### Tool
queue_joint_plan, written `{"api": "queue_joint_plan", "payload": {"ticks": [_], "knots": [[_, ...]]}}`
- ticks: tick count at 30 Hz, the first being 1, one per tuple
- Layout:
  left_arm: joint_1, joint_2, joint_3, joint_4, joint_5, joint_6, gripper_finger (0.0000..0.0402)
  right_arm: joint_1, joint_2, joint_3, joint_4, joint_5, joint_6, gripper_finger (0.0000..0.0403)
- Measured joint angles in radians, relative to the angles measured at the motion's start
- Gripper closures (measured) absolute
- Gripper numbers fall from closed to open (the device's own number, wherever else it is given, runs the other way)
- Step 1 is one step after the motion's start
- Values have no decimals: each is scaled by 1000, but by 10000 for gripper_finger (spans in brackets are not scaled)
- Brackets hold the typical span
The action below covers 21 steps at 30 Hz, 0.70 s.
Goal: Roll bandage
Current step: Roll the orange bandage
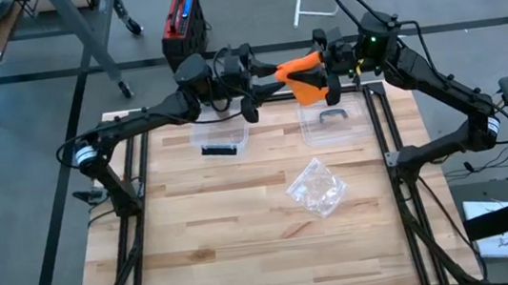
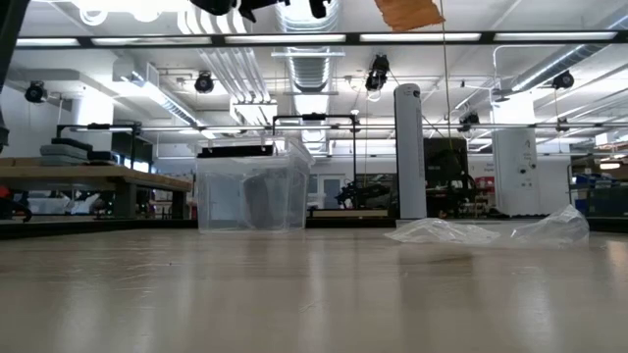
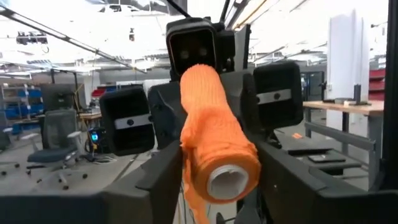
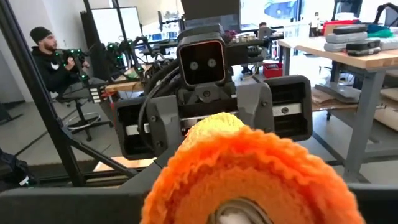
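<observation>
Orange crepe bandage (image 1: 302, 72) hangs in the air above the far edge of the wooden table (image 1: 244, 220), stretched between the two arms. The left gripper (image 1: 266, 76) is closing around one end of the bandage while the right gripper (image 1: 327, 67) clamps the rolled end; from its own wrist camera the roll (image 4: 249, 174) fills the foreground, its white core showing.

It looks light and soft, a stretchy weave that grips itself and will sag or unwind if tension slackens, so I would hold the roll by its firm core ends and the loose tail near its edge, keeping the strip taut.

Counting what is on the table: one clear plastic container with a dark object inside, one flat clear lid with a dark handle-like piece, and one crumpled clear plastic bag (image 1: 317, 188) near the middle. From table height, only the container (image 2: 250, 191) and the bag (image 2: 491, 230) show, with a corner of bandage (image 2: 407, 12) overhead.
</observation>
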Motion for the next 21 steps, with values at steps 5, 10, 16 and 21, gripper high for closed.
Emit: {"api": "queue_joint_plan", "payload": {"ticks": [5, 10, 16, 21], "knots": [[0, 1, 0, 0, -11, 83, 242, 0, 0, 0, 0, 3, 2, 300], [-1, -1, 0, 0, -50, 172, 276, -1, 0, 0, 2, 12, -1, 297], [-5, 1, -1, -1, -66, 216, 367, -1, 3, 0, 1, 12, 77, 261], [-4, -17, -2, -6, -60, 182, 377, 0, -27, -1, -31, 8, 17, 218]]}}
